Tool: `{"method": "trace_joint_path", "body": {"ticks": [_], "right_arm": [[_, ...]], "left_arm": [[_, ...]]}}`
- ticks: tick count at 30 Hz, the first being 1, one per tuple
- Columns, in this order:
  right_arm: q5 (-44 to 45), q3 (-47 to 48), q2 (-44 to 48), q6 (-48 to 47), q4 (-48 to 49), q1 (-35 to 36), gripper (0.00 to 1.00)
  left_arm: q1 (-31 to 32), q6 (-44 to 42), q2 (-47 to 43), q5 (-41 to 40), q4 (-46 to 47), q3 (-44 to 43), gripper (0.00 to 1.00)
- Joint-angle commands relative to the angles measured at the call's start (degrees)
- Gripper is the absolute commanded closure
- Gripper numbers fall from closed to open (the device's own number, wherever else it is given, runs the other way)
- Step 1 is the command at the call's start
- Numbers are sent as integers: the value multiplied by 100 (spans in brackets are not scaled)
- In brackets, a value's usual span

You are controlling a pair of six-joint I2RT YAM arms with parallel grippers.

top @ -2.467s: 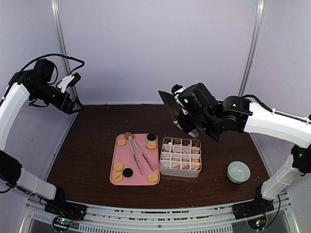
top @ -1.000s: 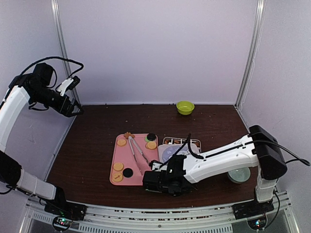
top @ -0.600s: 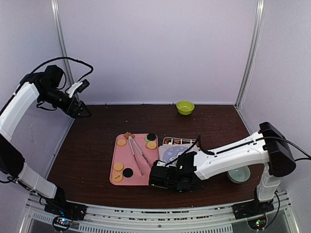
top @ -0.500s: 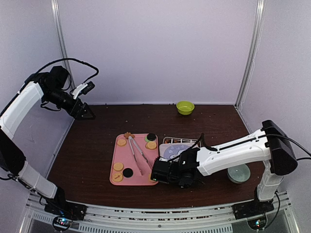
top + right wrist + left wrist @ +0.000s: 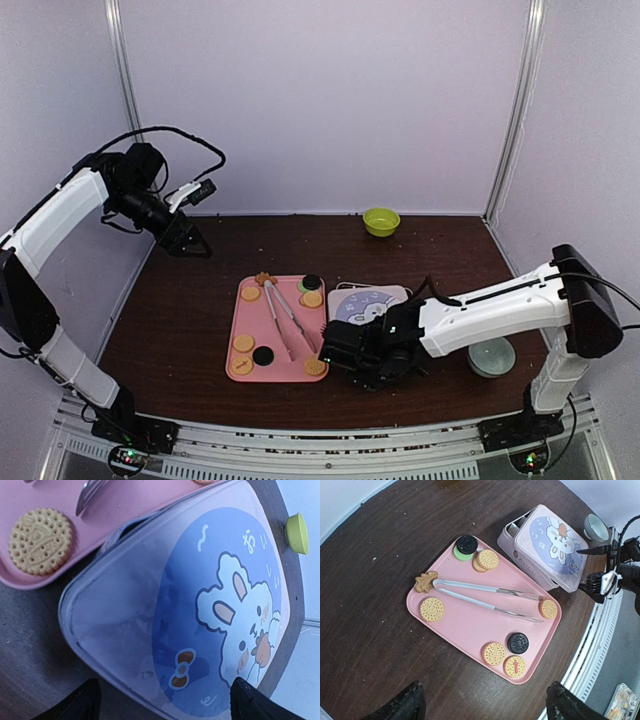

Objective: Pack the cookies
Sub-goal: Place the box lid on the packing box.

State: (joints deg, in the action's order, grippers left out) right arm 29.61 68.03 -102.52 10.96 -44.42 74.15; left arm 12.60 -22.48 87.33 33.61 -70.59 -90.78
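Cookies [image 5: 432,609] lie scattered on a pink tray [image 5: 465,625]: tan round ones, two black ones [image 5: 518,643] and a brown star-shaped one [image 5: 425,581]. The cookie box [image 5: 368,305] stands right of the tray [image 5: 258,322], with its rabbit-print lid [image 5: 200,615] lying on it. My right gripper [image 5: 345,350] sits low at the box's front left corner. It [image 5: 162,705] is open, fingers [image 5: 75,705] wide apart over the lid's near edge. A tan cookie [image 5: 40,541] lies just beyond. My left gripper [image 5: 193,243] hangs high at the back left, open [image 5: 485,712] and empty.
Metal tongs [image 5: 485,595] lie across the tray. A small green bowl [image 5: 381,221] stands at the back of the table. A pale round cup [image 5: 491,355] sits right of the box, by the right arm. The table's front rail runs close in front of the right gripper.
The right arm carried the lid down onto the open box and its jaws have spread wider. The left arm has swung right, toward the table.
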Motion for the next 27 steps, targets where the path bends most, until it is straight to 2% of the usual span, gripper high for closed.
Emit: {"method": "trace_joint_path", "body": {"ticks": [1,12,21,24,27], "right_arm": [[-589,-189,553,-13,360,-166,11],[-1035,-206,450,-102,566,-724,19],[-1485,369,327,76,692,-909,20],[-1805,272,653,274,824,-957,18],[-2116,-145,1252,604,1000,-1410,17]], "left_arm": [[123,-180,-19,145,11,159,15],[332,-213,24,77,227,408,16],[966,-105,533,2,576,400,15],[1338,-70,969,-43,654,152,16],[1654,47,1390,-88,853,-95,17]]}}
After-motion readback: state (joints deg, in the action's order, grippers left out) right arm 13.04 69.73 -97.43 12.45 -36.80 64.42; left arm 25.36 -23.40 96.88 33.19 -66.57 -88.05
